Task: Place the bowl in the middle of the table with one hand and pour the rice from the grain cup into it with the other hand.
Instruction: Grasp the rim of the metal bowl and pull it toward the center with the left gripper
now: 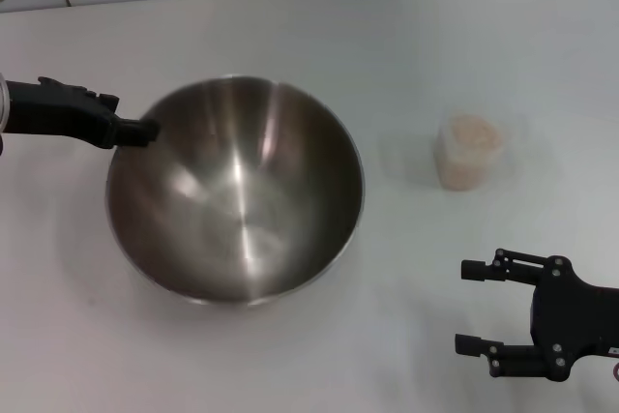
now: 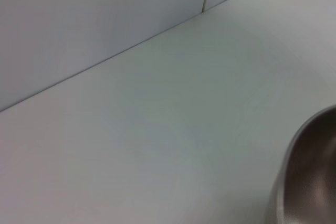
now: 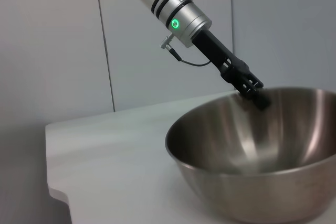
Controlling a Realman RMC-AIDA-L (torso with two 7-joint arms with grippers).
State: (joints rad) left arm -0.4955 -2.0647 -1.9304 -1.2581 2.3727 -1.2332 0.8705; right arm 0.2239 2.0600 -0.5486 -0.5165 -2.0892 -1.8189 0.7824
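The left gripper (image 1: 145, 130) is sitting at the far-left rim of the bowl (image 1: 237, 200) in the head view, its fingers appearing to be partly open at that rim, while the right gripper (image 1: 476, 307) is hanging near the table's (image 1: 406, 36) front right with its 2 fingers spread apart and holding nothing. The cup (image 1: 470, 150), filled with rice (image 1: 471, 133), is standing upright beyond the right gripper, well apart from it and to the right of the bowl. The left wrist view is showing only bare table (image 2: 157, 129), the wall and a slice of the bowl. In the right wrist view the left gripper (image 3: 256, 94) is reaching down onto the far rim of the bowl (image 3: 252, 150), which is resting on the table (image 3: 115, 145). Judging ahead, a 1-sided pinch could be tipping or sliding the bowl on release, and the thin clear cup could be squeezing out or spilling rice if grabbed off-centre.
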